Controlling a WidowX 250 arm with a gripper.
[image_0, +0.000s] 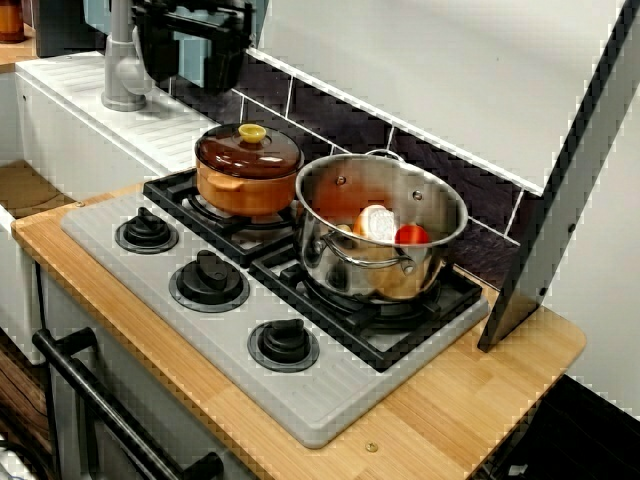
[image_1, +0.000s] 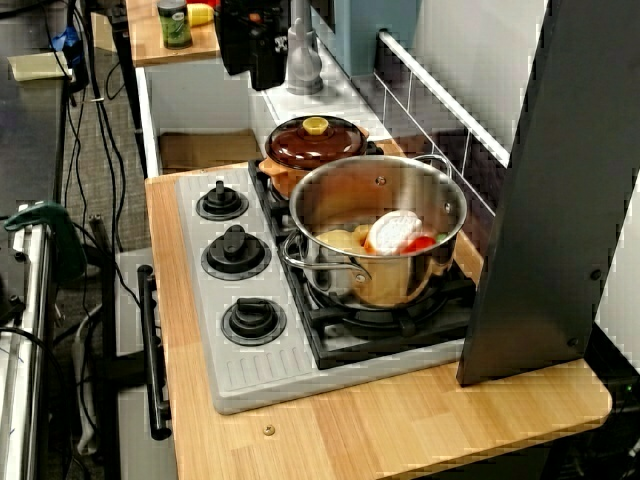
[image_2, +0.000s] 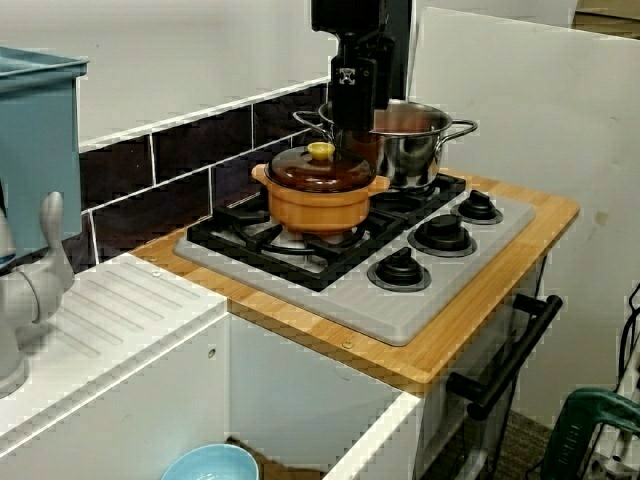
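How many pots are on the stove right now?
2. An orange lidded pot nearer the faucet, and beside it a steel pot with food inside; both sit on the stove.

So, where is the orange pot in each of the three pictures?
Front view: orange pot, left of centre, beside the steel pot.
End view: orange pot, upper centre, behind the steel pot.
Sink-side view: orange pot, centre, before the steel pot.
Shared landmark: its yellow lid knob.
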